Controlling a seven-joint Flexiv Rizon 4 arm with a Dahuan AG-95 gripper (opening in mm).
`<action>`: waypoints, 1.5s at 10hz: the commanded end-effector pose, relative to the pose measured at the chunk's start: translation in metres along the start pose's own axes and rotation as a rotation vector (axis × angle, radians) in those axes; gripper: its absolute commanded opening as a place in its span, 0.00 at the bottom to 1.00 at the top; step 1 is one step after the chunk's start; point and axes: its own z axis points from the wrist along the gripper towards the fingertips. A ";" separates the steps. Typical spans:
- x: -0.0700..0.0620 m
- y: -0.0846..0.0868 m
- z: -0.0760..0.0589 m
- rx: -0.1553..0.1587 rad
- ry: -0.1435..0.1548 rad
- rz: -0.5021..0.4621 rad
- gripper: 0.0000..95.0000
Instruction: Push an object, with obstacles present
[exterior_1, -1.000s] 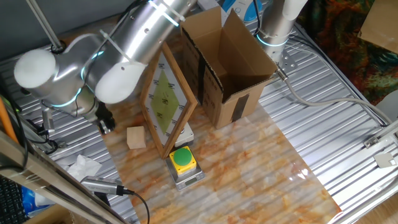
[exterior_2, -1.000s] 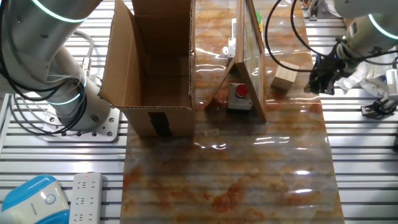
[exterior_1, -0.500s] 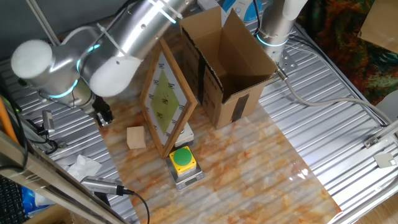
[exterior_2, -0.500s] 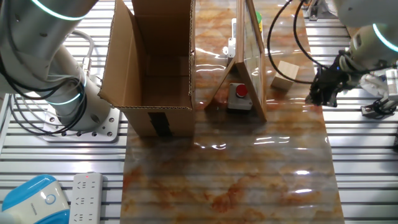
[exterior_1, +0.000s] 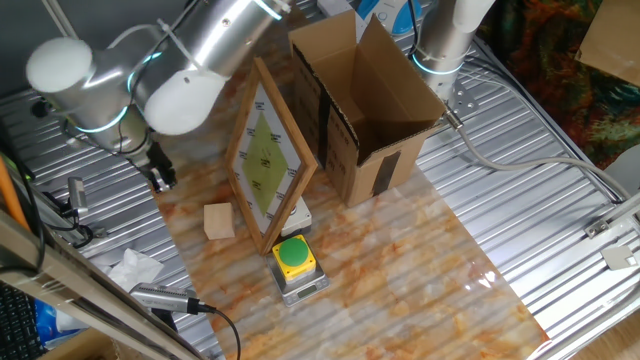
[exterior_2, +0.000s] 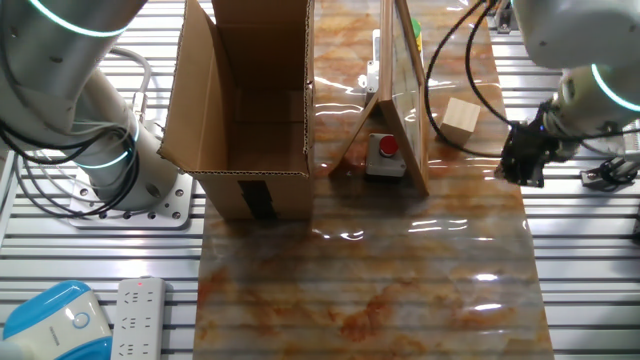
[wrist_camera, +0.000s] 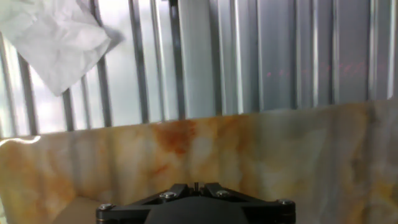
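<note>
Approach step: claw (exterior_2: 521, 167) near the small light-tan wooden cube (exterior_2: 460, 122), not touching.
I cannot tell the claw's spread; next, line up behind the cube.

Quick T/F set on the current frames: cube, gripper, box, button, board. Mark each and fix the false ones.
1. The wooden cube lies inside the cardboard box. False: it sits on the mat beside the white board.
2. The gripper touches the cube. False: a gap separates them.
3. The box is open at the top. True.
4. The push-button has a yellow cap. True.
5. The board lies flat. False: it stands tilted.
</note>
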 end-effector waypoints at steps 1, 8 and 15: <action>-0.025 0.002 0.011 -0.018 -0.007 0.017 0.00; -0.043 0.003 0.015 -0.029 -0.010 0.022 0.00; -0.009 0.013 0.009 -0.020 -0.004 0.047 0.00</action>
